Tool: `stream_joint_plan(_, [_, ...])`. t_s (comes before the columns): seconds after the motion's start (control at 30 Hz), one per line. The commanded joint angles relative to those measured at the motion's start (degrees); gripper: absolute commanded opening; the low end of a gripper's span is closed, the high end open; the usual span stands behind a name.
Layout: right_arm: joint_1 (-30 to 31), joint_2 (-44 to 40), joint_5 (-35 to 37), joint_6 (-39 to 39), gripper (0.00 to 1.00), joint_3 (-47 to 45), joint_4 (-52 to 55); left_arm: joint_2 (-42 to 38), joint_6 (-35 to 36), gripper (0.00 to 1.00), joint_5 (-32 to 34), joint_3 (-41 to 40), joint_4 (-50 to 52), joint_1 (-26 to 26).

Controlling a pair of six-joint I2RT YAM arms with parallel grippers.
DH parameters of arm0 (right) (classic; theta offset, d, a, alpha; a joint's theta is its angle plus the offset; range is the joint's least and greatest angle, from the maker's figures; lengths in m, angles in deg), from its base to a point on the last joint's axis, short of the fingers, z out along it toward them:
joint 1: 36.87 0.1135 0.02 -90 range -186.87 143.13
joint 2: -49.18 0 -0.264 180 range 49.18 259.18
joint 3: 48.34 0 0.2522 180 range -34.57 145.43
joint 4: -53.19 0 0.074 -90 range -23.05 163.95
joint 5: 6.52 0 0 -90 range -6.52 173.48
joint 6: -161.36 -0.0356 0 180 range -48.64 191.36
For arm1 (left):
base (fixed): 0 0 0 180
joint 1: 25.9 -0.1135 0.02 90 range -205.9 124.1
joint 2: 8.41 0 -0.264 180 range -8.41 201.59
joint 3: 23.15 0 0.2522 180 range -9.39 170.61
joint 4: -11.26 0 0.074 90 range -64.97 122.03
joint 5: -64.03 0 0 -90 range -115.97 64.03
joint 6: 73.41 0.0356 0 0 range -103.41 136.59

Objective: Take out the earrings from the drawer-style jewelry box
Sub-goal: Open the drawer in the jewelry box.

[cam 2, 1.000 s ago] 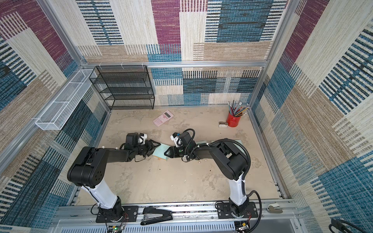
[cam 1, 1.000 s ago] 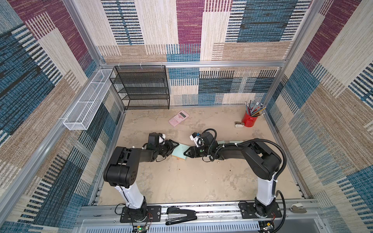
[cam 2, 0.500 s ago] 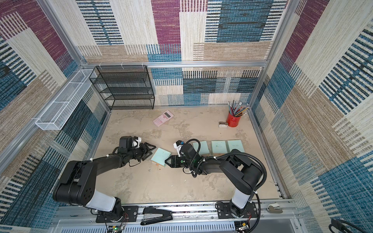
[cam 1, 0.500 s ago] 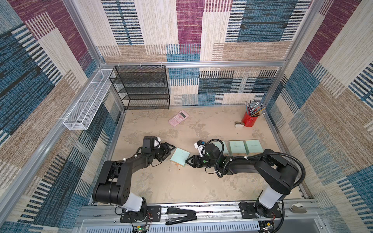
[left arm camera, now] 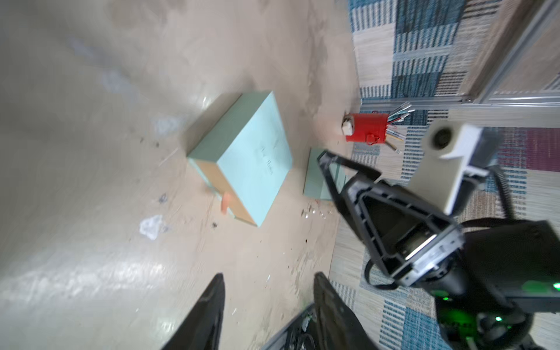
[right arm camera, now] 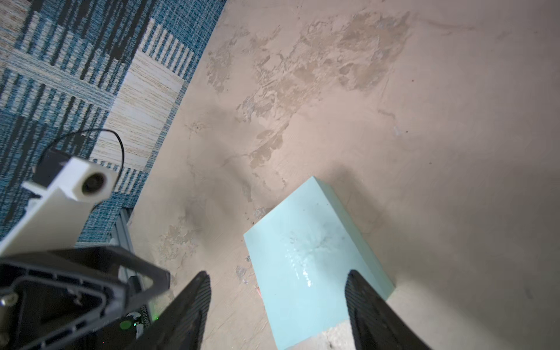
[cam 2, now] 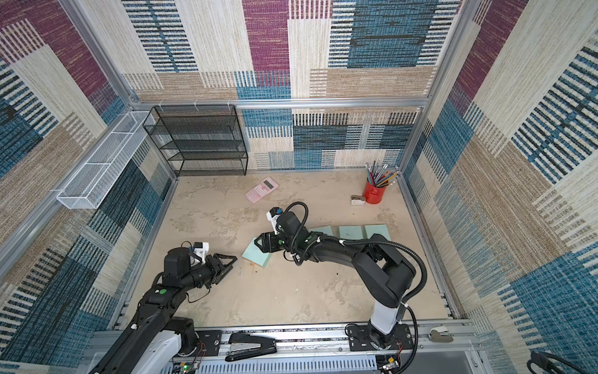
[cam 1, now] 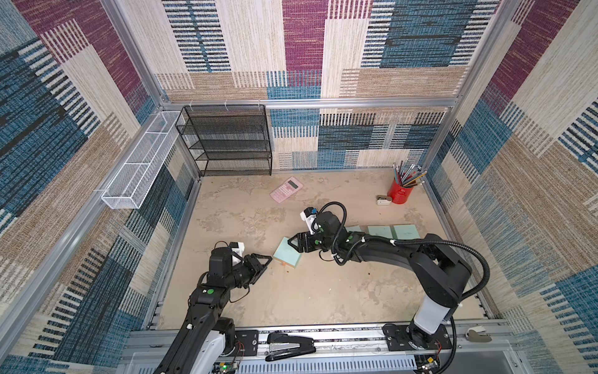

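Best to clamp the right gripper (right arm camera: 278, 272), apart over the rear of the box (left arm camera: 254, 157), to steady it, then close the left gripper (left arm camera: 269, 275), apart near its front, squarely on the tab (left arm camera: 225, 203); the box is still shut.

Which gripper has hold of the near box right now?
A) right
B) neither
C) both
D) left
B: the left gripper sits short of the box with empty fingers, and the right gripper is open above it, its fingers not closed on its sides.
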Motion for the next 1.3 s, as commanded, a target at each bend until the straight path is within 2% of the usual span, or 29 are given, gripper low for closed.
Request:
stream_joint_plan(0.0, [0.08,2.86,1.2,3.99,0.72,3.67,5.84,4.36,-4.64,0.48,-2.78,-1.21,-6.71,2.95])
stream_joint_plan(0.17, [0.08,5.99,0.03,4.29,0.72,7.06,7.54,15.04,-7.76,0.47,-0.76,-3.23,-21.0,7.33])
stream_joint_plan(0.37, [0.08,7.05,-2.52,4.08,0.72,8.24,7.55,24.28,-9.69,0.41,1.05,-3.55,-30.77,8.69])
stream_joint_plan(0.6, [0.08,6.51,-6.04,4.22,0.71,8.04,7.12,27.45,-10.05,0.35,5.0,-4.09,-32.92,8.68])
stream_joint_plan(1.27, [0.78,7.48,-9.78,4.65,0.6,6.31,5.98,38.74,-13.27,0.19,4.57,-4.85,-48.8,8.93])
